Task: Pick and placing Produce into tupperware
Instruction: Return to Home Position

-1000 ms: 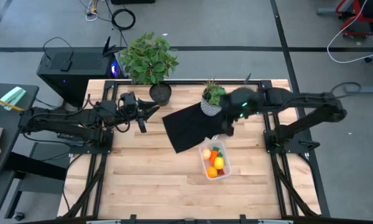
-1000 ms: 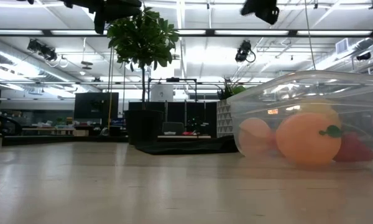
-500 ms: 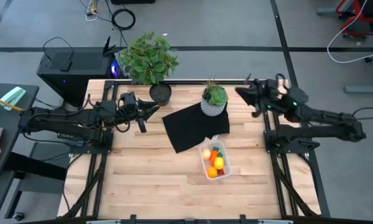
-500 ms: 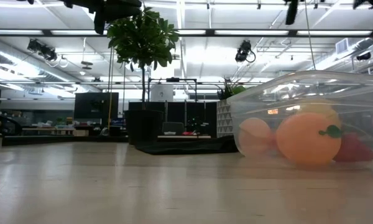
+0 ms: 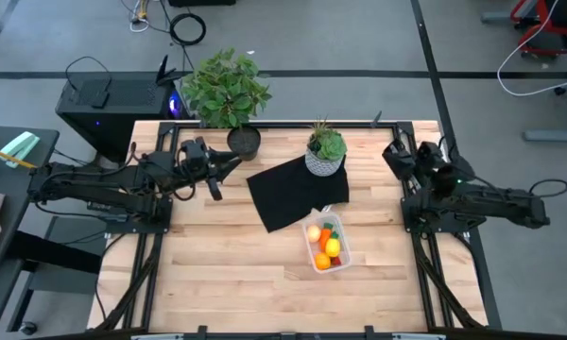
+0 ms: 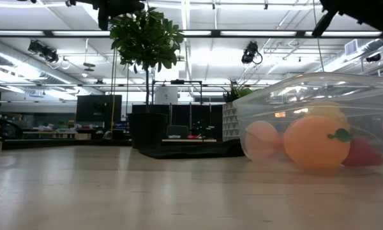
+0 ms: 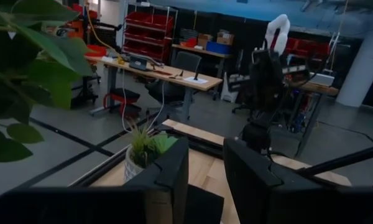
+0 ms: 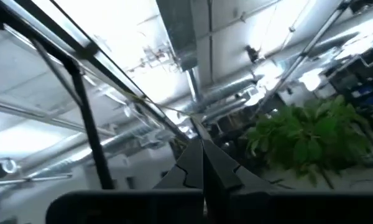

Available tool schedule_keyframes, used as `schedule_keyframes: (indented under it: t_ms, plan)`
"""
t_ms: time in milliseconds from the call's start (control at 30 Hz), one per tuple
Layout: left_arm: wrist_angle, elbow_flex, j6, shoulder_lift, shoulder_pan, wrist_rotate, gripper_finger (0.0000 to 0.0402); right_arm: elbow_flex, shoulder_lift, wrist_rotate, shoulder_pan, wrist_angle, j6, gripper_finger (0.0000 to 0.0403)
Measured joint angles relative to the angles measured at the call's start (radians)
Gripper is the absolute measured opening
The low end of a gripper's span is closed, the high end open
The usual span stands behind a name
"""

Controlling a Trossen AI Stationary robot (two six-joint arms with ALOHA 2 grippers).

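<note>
The clear tupperware (image 5: 327,246) sits on the wooden table near the middle, right of centre, and fills the right of the low view (image 6: 319,118). Inside it lie an orange ball (image 6: 316,142), a pinkish ball (image 6: 263,139), a yellow piece (image 5: 333,247), a red piece (image 6: 364,154) and the carrot (image 5: 329,230). My left gripper (image 5: 227,178) hovers open over the table's left far part, pointing right (image 7: 205,163). My right gripper (image 5: 390,154) is shut (image 8: 203,158), raised by the table's right far edge and tipped upward toward the ceiling. Neither gripper holds anything.
A black square mat (image 5: 293,194) lies just beyond the tupperware. A small plant in a white pot (image 5: 324,151) stands at the mat's far corner. A large potted plant (image 5: 227,90) stands at the far edge. Bare wood stretches across the near half.
My right arm has drawn back from above the small plant and the black mat toward the table's right edge, folding in over its base, and its gripper now points upward. The tupperware and produce have stayed put.
</note>
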Motion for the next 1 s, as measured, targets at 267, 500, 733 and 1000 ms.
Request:
schedule_keyframes:
  t_ms: [267, 500, 733, 1000]
  plan:
    - [0.028, 0.000, 0.000, 0.000, 0.000, 0.000, 0.0107, -0.187, -0.002, 0.005, -0.047, 0.555, 0.044, 0.0000]
    - [0.027, 0.000, 0.001, 0.000, 0.000, 0.000, 0.0107, -0.161, -0.013, -0.115, -0.169, 0.597, 0.154, 0.0000]
    - [0.026, 0.000, 0.005, 0.000, 0.008, 0.000, 0.0107, -0.172, -0.034, -0.168, -0.283, 0.356, 0.214, 0.0000]
    - [0.025, 0.000, 0.008, 0.000, 0.030, 0.000, 0.0107, -0.135, -0.033, -0.066, -0.363, 0.007, 0.118, 0.0000]
